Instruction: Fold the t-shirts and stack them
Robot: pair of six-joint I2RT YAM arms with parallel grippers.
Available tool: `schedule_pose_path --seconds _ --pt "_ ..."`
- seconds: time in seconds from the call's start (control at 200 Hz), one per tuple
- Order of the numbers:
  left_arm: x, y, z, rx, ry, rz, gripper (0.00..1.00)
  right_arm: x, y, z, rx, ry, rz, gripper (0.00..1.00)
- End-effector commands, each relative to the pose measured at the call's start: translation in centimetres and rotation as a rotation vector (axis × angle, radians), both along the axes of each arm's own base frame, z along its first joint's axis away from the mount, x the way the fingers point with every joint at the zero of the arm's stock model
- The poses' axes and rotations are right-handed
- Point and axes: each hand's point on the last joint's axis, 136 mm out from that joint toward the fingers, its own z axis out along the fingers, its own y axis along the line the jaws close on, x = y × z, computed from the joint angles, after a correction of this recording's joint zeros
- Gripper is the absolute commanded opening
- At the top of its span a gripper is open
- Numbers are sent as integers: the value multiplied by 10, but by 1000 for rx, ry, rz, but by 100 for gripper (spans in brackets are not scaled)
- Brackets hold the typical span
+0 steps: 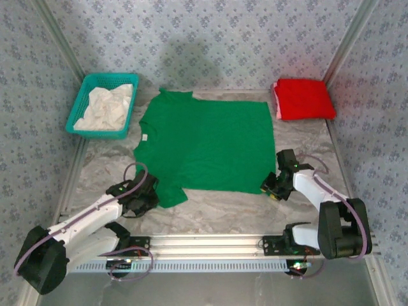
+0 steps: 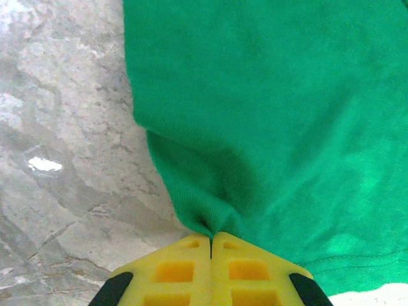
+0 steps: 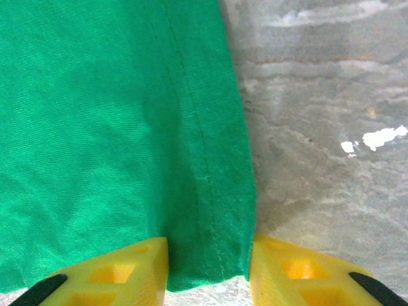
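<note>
The green t-shirt (image 1: 205,143) lies spread flat across the middle of the table, neck to the left. My left gripper (image 1: 148,199) sits at its near sleeve; in the left wrist view its yellow fingers (image 2: 172,271) are pressed together with a pinch of the green t-shirt (image 2: 268,115) between the tips. My right gripper (image 1: 273,189) stands at the near hem corner, open, its yellow fingers (image 3: 127,271) straddling the hemmed corner of the green t-shirt (image 3: 115,127). The red t-shirt (image 1: 303,98) lies folded at the far right corner.
A teal mesh basket (image 1: 80,105) holding white cloth (image 1: 108,107) stands at the far left. Patterned walls close in the marble table (image 1: 223,210) on three sides. The metal rail with the arm bases (image 1: 210,245) runs along the near edge.
</note>
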Motion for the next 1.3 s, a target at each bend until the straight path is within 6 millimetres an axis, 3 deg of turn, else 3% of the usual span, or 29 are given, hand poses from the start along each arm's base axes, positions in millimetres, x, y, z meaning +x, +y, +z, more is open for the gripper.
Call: schedule_pose_path --seconds 0.0,0.17,0.285,0.53,0.69,0.814,0.909,1.024,1.174,1.294 --pt "1 -1 2 -7 -5 -16 0 -13 -4 0 -20 36 -30 33" --pt "5 3 7 -5 -49 -6 0 -4 -4 13 -21 -17 -32 8" --pt "10 6 16 -7 -83 5 0 2 -7 23 -40 -37 -14 0" --pt "11 23 56 47 -182 -15 0 -7 -15 45 -77 -49 1 0" --pt "0 34 84 40 -274 -33 0 -34 -24 51 -109 -9 -10 0" --pt "-10 38 101 -12 -351 -40 0 -41 -18 56 -61 -11 -46 0" --pt "-14 38 115 -18 -392 -65 0 -43 -24 66 -97 -32 -35 0" --pt "-2 27 138 10 -438 -134 0 -29 -27 83 -105 -101 -68 0" --pt "36 9 184 84 -547 -196 0 2 -25 94 -105 -153 -46 0" --pt "72 -10 189 80 -524 -244 0 33 -27 92 -128 -164 -24 0"
